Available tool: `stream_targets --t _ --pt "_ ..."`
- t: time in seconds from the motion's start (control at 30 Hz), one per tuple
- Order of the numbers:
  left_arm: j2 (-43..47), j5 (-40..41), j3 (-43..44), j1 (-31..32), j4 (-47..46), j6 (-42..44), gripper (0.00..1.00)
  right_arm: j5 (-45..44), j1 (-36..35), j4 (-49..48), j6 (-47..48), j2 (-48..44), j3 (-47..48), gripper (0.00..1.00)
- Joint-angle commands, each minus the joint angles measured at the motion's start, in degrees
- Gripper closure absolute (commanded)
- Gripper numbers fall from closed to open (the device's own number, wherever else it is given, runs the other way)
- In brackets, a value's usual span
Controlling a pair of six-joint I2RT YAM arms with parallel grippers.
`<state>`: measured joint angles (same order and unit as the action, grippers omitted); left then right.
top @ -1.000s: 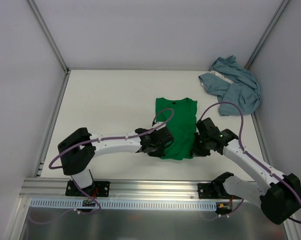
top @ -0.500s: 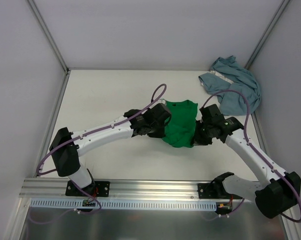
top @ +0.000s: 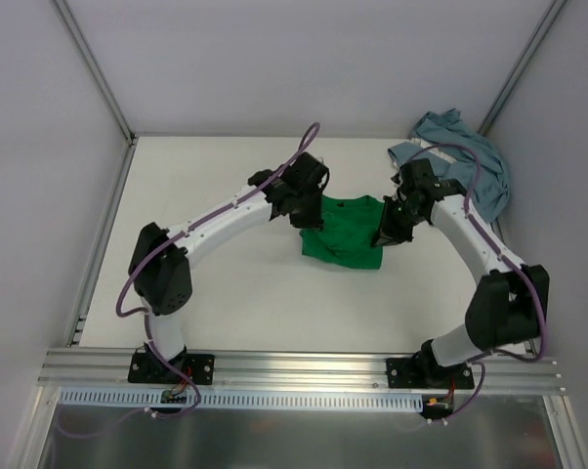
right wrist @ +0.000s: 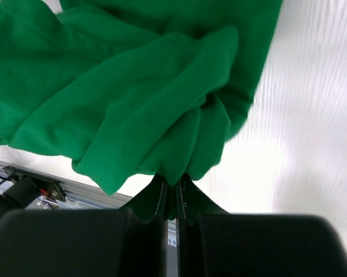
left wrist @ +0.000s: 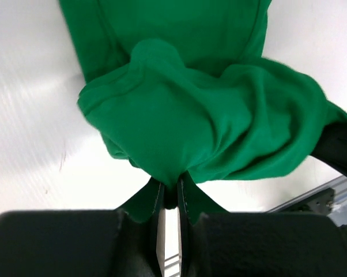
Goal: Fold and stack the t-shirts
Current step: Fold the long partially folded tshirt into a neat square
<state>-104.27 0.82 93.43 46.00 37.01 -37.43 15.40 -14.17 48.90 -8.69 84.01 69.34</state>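
The bright green t-shirt (top: 345, 233) lies bunched in the middle of the table, its near part lifted and carried over its far part. My left gripper (top: 310, 213) is shut on the cloth at the shirt's left side, with the green t-shirt (left wrist: 202, 121) pinched between its jaws. My right gripper (top: 384, 234) is shut on the right side, and the green t-shirt (right wrist: 133, 98) hangs in folds from its jaws. The blue-grey t-shirt (top: 460, 171) lies crumpled in the far right corner, apart from both grippers.
White walls with metal posts close the table (top: 250, 246) on the left, back and right. An aluminium rail (top: 294, 376) runs along the near edge by the arm bases. Purple cables loop over both arms.
Both grippers have moved away from the bases toward the far side, carrying the green shirt's near edge up and over. The shirt went from flat and long to short and bunched.
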Motion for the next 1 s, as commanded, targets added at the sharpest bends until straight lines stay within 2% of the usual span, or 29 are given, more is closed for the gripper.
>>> stream_targets --t 0.0,0.07,0.1,0.13,0.2,0.23,0.27,0.3,0.33,0.37,0.4,0.43,0.6,0.7,0.8,0.83,0.9,0.97 --pt "-8.1 -7.38 10.43 -3.89 2.71 4.47 1.0 3.93 2.91 0.49 3.76 8.52 8.42 1.0" --pt "-12.87 -9.86 18.92 -6.7 4.89 5.26 0.99 5.42 3.97 1.02 4.12 16.05 14.9 0.99" --pt "-18.02 -11.26 22.29 -7.67 5.87 5.44 0.98 6.04 5.11 1.37 3.94 18.62 17.12 1.0" --pt "-20.86 -13.45 29.11 -9.85 6.92 5.44 0.98 6.31 5.56 1.8 3.86 21.26 19.58 0.99" --pt "-27.52 -16.1 34.52 -11.97 8.07 4.91 0.95 7.1 6.87 2.86 3.25 29.17 27.66 1.0" --pt "-29.31 -19.77 37.59 -14.16 7.64 3.95 0.84 7.88 7.14 2.95 2.98 31.81 30.21 0.99" --pt "-31.59 -21.28 37.79 -15.14 4.76 3.16 0.68 8.07 7.4 4.78 2.8 37.49 36.76 0.98" --pt "-32.31 -22.52 37.45 -16.11 3.08 2.2 0.39 7.98 7.58 5.49 2.97 40.16 39.96 0.89" --pt "-32.84 -26.44 35.53 -17.07 0.98 0.36 0.01 6.24 7.67 5.85 2.98 42.53 42.95 0.8" --pt "-32.84 -27.79 34.2 -18.65 -3.22 -0.27 0.01 5.27 8.11 5.94 2.63 45.6 46.81 0.62" --pt "-32.49 -28.24 32.8 -19.27 -4.4 -0.8 0.01 4.65 8.46 5.42 2.62 46.24 47.81 0.58" --pt "-29.88 -28.85 28.78 -19.89 -6.32 -0.89 0.01 3.51 8.9 2.98 2.45 45.99 47.56 0.48" --pt "-14.58 -24.74 5.41 -20.07 -27.48 0.42 0.01 -1.41 10.13 -2.93 3.32 35.3 39.23 0.41" --pt "-7.02 -23.32 -0.25 -20.07 -30.77 1.22 0.01 -3.88 10.04 -2.41 4.55 28.79 37.71 0.36" --pt "-0.95 -24.9 -4.55 -19.9 -32.0 1.92 0.01 -5.64 9.17 -1.36 5.08 23.76 36.92 0.23" --pt "2.11 -25.25 -5.79 -19.72 -32.27 2.01 0.01 -4.16 8.56 -0.66 5.0 21.14 37.18 0.14" --pt "5.11 -25.87 -9.12 -18.85 -32.18 3.32 0.01 -2.22 7.85 -0.39 4.03 19.45 37.53 0.06" --pt "9.94 -25.69 -11.59 -17.88 -31.57 4.46 0.01 -0.37 5.92 0.49 3.16 18.56 38.23 0.06"
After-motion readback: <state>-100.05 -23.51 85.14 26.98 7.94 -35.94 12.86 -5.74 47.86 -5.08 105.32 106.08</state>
